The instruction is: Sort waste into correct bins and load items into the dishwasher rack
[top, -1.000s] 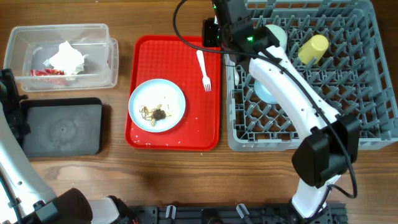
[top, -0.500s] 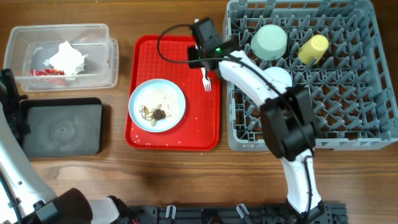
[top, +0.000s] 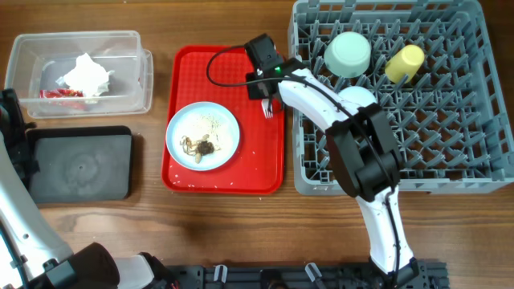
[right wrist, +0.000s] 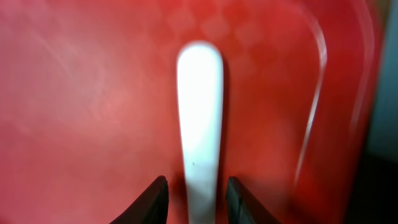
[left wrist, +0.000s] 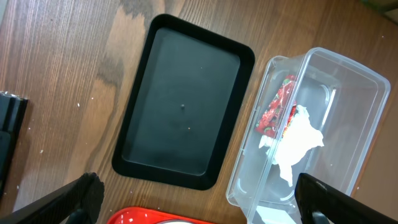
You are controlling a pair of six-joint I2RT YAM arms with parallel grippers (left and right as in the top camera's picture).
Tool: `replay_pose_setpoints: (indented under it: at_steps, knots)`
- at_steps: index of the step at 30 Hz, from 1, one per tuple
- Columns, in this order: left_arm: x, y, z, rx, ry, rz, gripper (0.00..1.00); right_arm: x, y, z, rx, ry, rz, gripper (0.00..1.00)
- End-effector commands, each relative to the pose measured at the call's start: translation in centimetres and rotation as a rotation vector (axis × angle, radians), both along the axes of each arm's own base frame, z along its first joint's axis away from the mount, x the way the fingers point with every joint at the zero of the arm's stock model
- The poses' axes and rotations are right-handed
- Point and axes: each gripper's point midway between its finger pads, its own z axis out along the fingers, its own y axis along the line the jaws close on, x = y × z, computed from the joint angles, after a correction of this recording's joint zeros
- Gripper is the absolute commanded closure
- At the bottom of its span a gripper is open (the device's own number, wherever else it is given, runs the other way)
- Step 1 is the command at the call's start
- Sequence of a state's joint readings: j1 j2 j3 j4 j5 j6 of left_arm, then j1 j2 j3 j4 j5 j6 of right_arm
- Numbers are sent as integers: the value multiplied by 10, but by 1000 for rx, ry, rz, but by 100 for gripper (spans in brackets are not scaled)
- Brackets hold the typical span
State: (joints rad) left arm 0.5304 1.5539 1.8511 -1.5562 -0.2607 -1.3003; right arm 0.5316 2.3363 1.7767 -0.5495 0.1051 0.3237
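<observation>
Lowered almost straight down onto the red tray (top: 193, 64) within the last second, by the right tool (right wrist: 196, 193). Now low over the white fork (right wrist: 200, 112), lying flat near the tray's right edge. Fingertips partly spread either side of the handle, nothing pinched yet. Centre on the handle, press down to the tray, close firmly, lift level to avoid slip or twist. Left tool (left wrist: 199, 208) spread wide, idle above black tray (left wrist: 180, 106) and clear tub (left wrist: 348, 93).

White fork (right wrist: 200, 124) blurred — its lower end cut off.
</observation>
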Motion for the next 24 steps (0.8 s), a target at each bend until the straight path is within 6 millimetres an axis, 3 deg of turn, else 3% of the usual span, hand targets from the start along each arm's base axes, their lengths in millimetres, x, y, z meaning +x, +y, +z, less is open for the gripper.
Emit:
replay_pose_setpoints:
  at_steps: [1, 3, 10, 14, 18, 24]
  knots:
    - [-1, 2, -2, -1, 2, 22, 0, -11, -4, -30, -34, 68, 14, 69]
    - [-1, 2, -2, -1, 3, 22, 0, -12, -4, -31, -36, 70, 14, 70]
    - [-1, 2, -2, -1, 3, 22, 0, -18, -8, -33, -64, 91, 11, 94]
    - [-1, 2, -2, -1, 2, 22, 0, -14, -5, -24, -39, 86, -21, 95]
    - [-1, 2, -2, -1, 3, 22, 0, -5, -7, 4, -5, 46, -48, 96]
    - [-1, 2, -2, -1, 2, 22, 0, 8, -11, 72, 64, -66, -64, 95]
